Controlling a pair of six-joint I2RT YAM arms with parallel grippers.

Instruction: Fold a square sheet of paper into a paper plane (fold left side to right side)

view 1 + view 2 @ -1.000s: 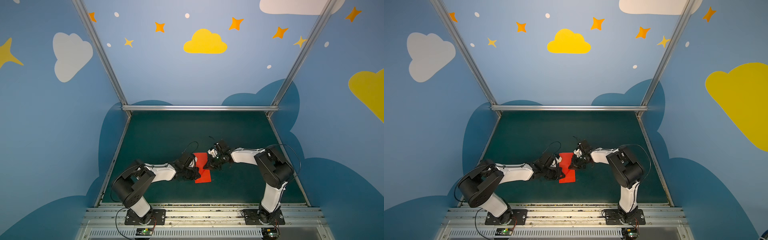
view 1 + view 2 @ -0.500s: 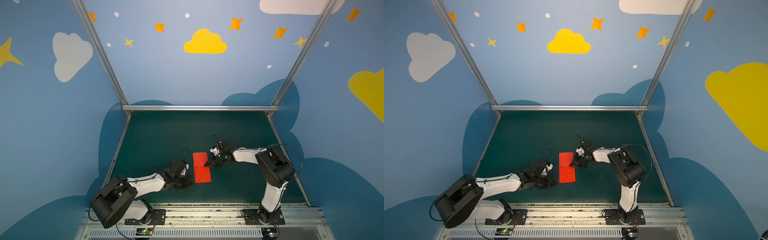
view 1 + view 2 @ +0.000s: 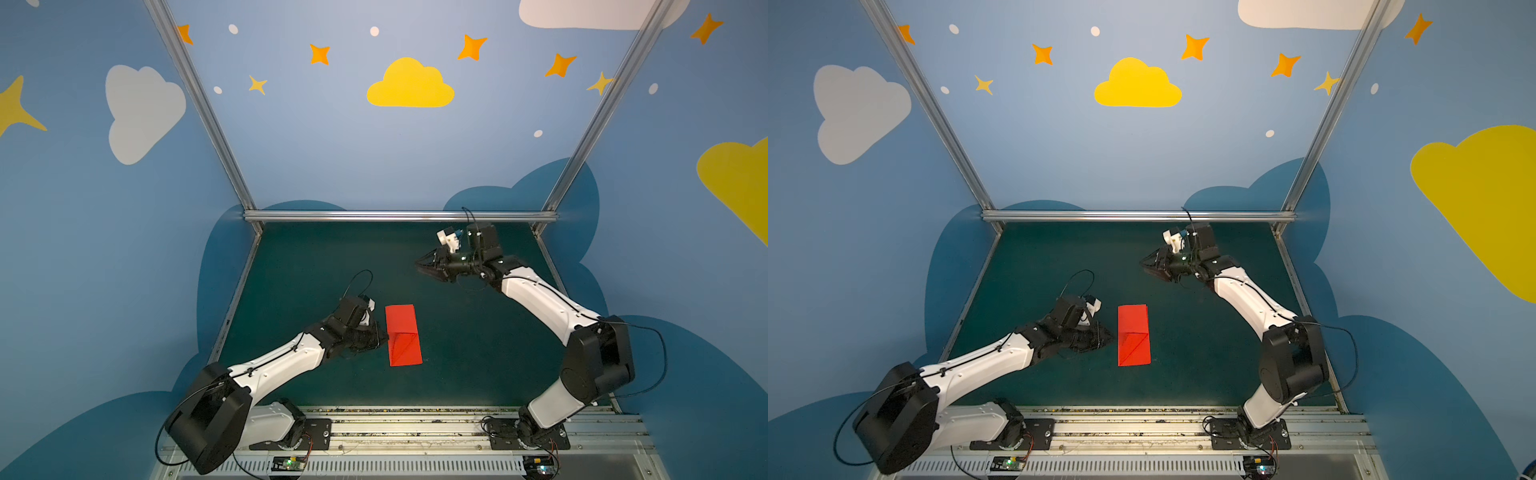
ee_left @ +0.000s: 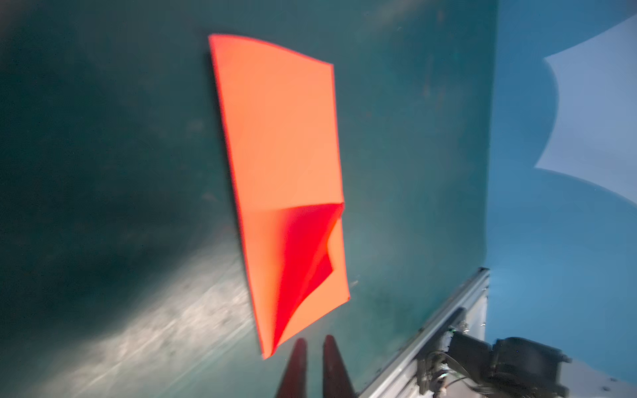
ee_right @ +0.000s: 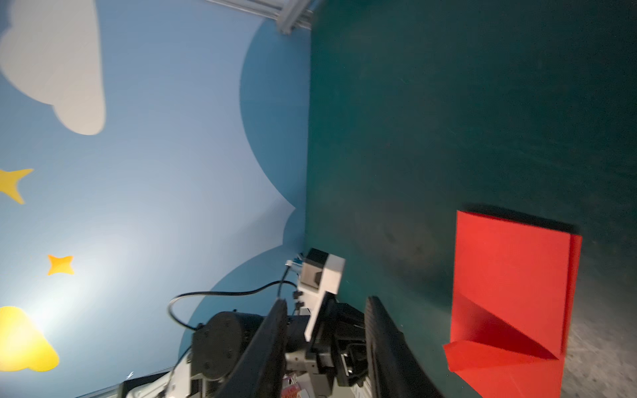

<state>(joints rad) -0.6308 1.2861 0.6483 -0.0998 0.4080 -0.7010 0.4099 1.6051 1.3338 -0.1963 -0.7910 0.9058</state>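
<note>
We are off the sheet of paper [image 3: 402,334] now, left gripper [image 4: 313,344] barely parted beside it, right gripper [image 5: 325,303] open and drawn well back, so it lies free on the mat [image 3: 465,365], halved, one corner folded, awaiting the next crease.

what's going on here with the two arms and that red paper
A robot is folding a red paper into a plane. It lies on the green table as a narrow folded strip with a triangular flap at its near end. The left gripper sits just beside its left edge, jaws slightly apart, holding nothing. The right gripper is off toward the back, open and empty.
</note>
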